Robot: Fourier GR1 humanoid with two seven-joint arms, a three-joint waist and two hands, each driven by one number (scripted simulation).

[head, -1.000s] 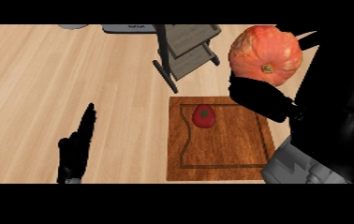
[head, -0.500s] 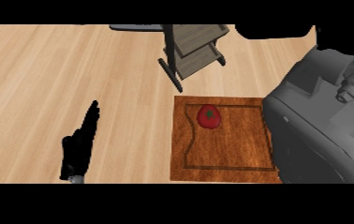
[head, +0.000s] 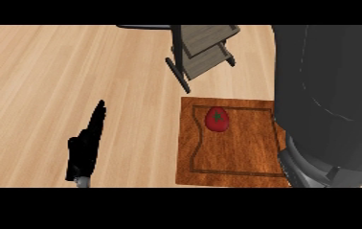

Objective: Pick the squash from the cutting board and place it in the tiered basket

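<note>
Right hand not in view: only the right forearm (head: pixel 318 103) visible, as a large dark mass filling the right side of the head view and overlapping the right edge of the cutting board (head: pixel 233 151); fingers spread or closed, cannot tell. Squash visible nowhere: not on the board, not in the visible tiers of the tiered basket (head: pixel 201 51), and possibly hidden by the forearm or beyond the view's edge. Judged from the squash-free board and the raised forearm close to the camera: pick step probably done, transfer toward the basket probably in hand, placement not confirmed. Remaining on the board, near its far end: one red vegetable (head: pixel 218 119) with a green stem mark, apart from the forearm and to be left undisturbed. Basket standing just beyond the board's far left corner, near but apart from it, giving a short transfer path. Left hand (head: pixel 83 149) at the lower left, fingers straight and together, resting well apart from board and basket, presumably parked out of the working arm's way. Light wooden table (head: pixel 84 65) under everything.
</note>
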